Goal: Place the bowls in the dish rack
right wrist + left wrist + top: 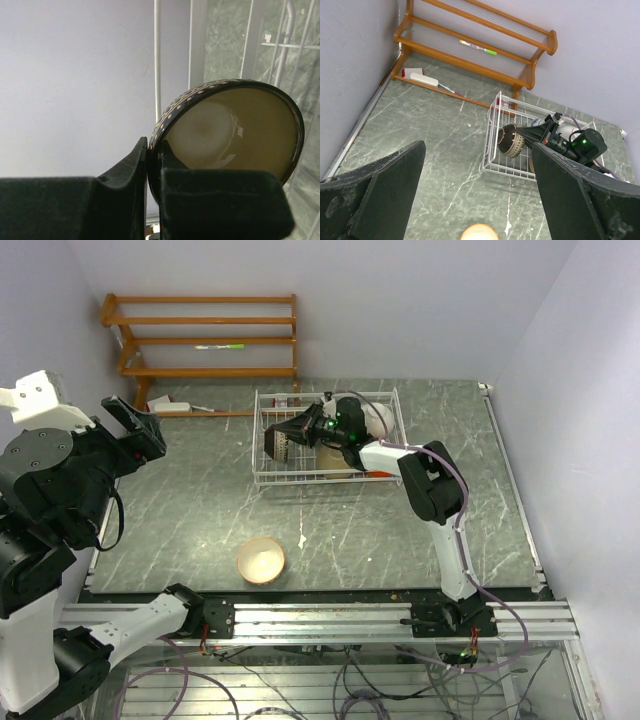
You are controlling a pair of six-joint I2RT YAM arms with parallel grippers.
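Right pincer [154, 155] clamps the rim of a brown dotted bowl with tan inside [225, 130]; left pincer [477, 147] stands wide. Grey-green marbled tabletop [200, 510] carries the white wire-grid dish rack [300, 478], the gripped bowl on edge at its left end; a cream-beige bowl [261, 560] sits near the front.

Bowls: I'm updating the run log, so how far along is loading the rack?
Done: what looks like a white bowl lies in the dish rack. In hand: the right gripper pinches the rim of the brown bowl over the rack. Left: the cream bowl sits on the table.
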